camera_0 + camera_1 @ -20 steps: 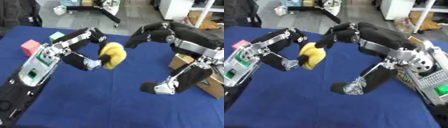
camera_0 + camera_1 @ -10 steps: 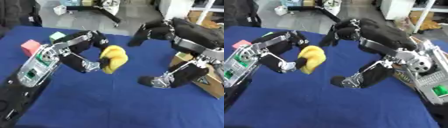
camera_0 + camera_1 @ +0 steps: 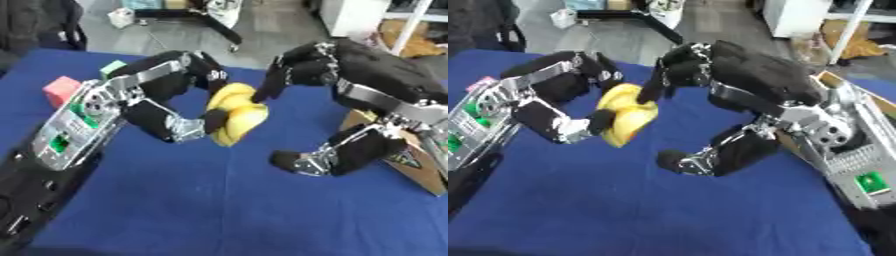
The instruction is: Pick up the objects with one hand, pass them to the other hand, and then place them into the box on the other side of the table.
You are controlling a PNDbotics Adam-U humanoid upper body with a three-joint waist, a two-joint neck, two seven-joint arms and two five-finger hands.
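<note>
A yellow bunch of bananas hangs above the blue table, held by my left hand, whose fingers and thumb curl round it. My right hand is wide open right beside the fruit: its upper fingers touch the top of the bananas, and its thumb sits lower, apart from them. A cardboard box stands at the table's right edge, partly hidden behind my right arm.
A pink block and a green block lie at the far left of the blue table. Beyond the table's far edge is a grey floor with a chair base and shelving.
Both hands have drawn together. The right hand's upper fingers have come down onto the top of the bananas, which stay in the left hand.
</note>
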